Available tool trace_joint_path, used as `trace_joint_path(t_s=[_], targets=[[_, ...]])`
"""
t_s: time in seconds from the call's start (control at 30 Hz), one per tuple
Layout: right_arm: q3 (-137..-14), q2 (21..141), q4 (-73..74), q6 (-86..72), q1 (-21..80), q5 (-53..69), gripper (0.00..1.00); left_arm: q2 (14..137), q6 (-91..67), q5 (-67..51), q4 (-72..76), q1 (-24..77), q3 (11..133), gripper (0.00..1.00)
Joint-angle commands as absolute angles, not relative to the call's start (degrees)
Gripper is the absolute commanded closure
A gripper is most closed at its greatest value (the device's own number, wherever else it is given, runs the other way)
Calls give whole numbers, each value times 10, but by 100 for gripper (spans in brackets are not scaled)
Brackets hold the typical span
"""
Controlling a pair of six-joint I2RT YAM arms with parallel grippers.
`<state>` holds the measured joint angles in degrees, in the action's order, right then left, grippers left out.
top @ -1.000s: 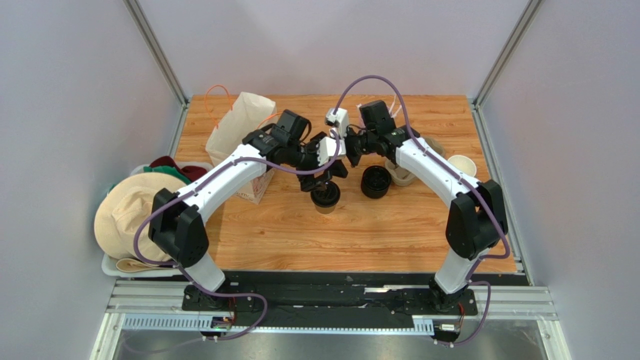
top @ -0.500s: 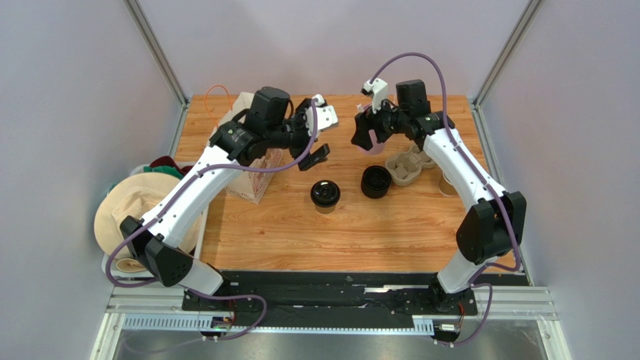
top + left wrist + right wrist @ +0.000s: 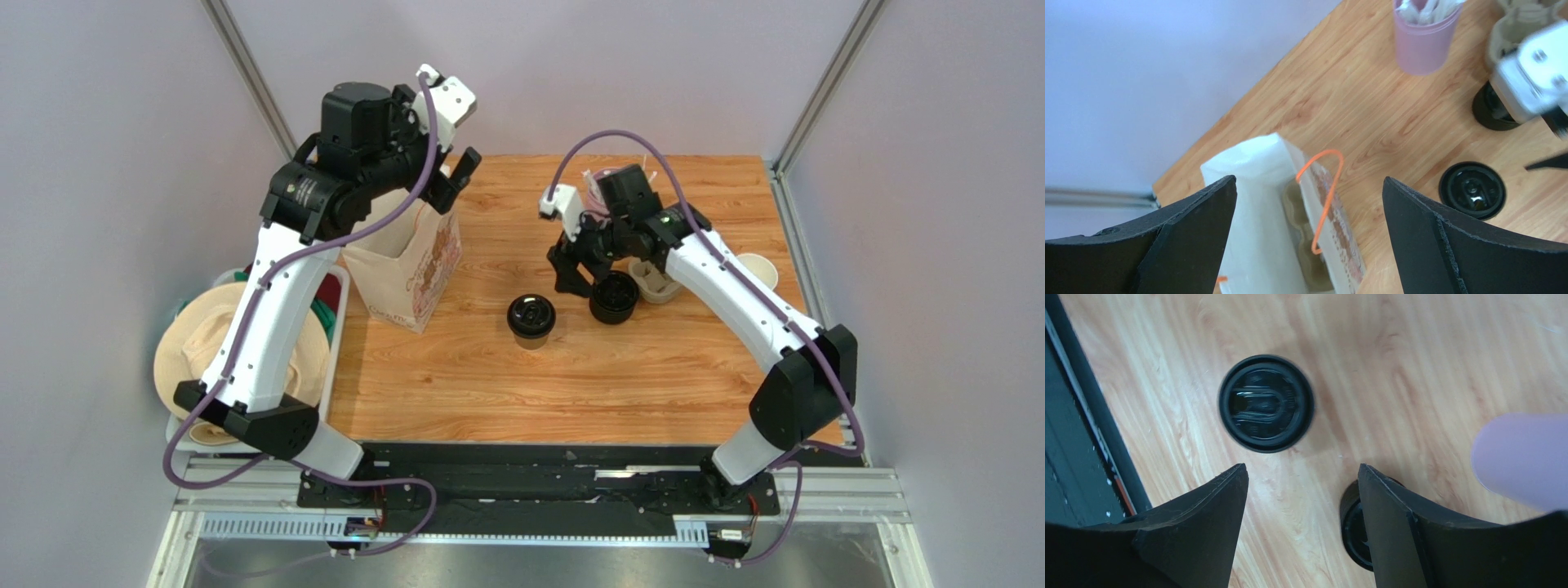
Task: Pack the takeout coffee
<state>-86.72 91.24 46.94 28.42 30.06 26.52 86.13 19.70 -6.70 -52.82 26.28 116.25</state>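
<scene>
The takeout coffee (image 3: 531, 319), a small brown cup with a black lid, stands alone at the table's middle; its lid also shows in the left wrist view (image 3: 1473, 190) and the right wrist view (image 3: 1266, 403). My left gripper (image 3: 454, 147) (image 3: 1309, 180) hangs high over the white paper bag (image 3: 411, 257) (image 3: 1260, 233), jaws wide open and empty. The bag stands open with a cardboard carrier (image 3: 1306, 245) inside. My right gripper (image 3: 579, 272) (image 3: 1301, 471) is well above the table between the coffee and a stack of black lids (image 3: 613, 297) (image 3: 1355, 530), open over bare wood.
A pink cup of white sticks (image 3: 1422, 37) stands behind the right gripper. A cardboard cup carrier (image 3: 659, 284) and nested brown cups (image 3: 751, 270) sit at the right. A bin of hats (image 3: 227, 343) lies off the table's left edge.
My left arm rose from the coffee and swung back-left over the bag. My right arm rose, then dropped beside the lid stack, its jaws narrowing. The coffee stayed put.
</scene>
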Motion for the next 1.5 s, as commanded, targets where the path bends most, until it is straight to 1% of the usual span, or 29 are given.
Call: trace_joint_path(t_s=[0.0, 0.07, 0.13, 0.27, 0.4, 0.67, 0.8, 0.97, 1.0, 1.03, 1.1, 1.17, 1.27, 1.3, 1.4, 1.47], targets=[[-840, 905, 466, 342, 368, 217, 30, 853, 173, -37, -559, 229, 1142, 3], [-844, 918, 457, 345, 394, 192, 31, 846, 169, -48, -553, 213, 1117, 3], [-850, 936, 453, 338, 406, 194, 33, 835, 168, -55, -550, 202, 1102, 3], [-878, 982, 491, 329, 435, 187, 38, 816, 170, -58, -547, 185, 1080, 3], [-884, 1022, 483, 304, 460, 133, 38, 796, 171, -55, -538, 176, 1058, 3], [-889, 1038, 470, 292, 461, 116, 39, 776, 171, -56, -524, 176, 1034, 3], [-885, 1042, 474, 290, 461, 120, 43, 776, 172, -53, -522, 176, 1030, 3], [-880, 1041, 477, 291, 465, 120, 55, 779, 172, -57, -522, 176, 1034, 3], [-880, 1043, 480, 292, 467, 119, 62, 780, 172, -56, -522, 176, 1034, 3], [-881, 1046, 482, 292, 467, 120, 65, 780, 172, -55, -522, 176, 1034, 3], [-886, 1049, 491, 294, 469, 119, 70, 783, 171, -57, -523, 176, 1034, 3], [-887, 1049, 495, 295, 471, 119, 71, 783, 172, -54, -524, 176, 1034, 3], [-889, 1046, 501, 301, 472, 113, 80, 784, 173, -52, -524, 176, 1034, 3], [-892, 1046, 505, 302, 473, 109, 87, 784, 174, -52, -524, 176, 1034, 3], [-904, 1043, 517, 308, 472, 96, 100, 785, 175, -55, -526, 177, 1037, 3], [-911, 1036, 526, 310, 472, 87, 100, 786, 177, -59, -528, 176, 1038, 3]])
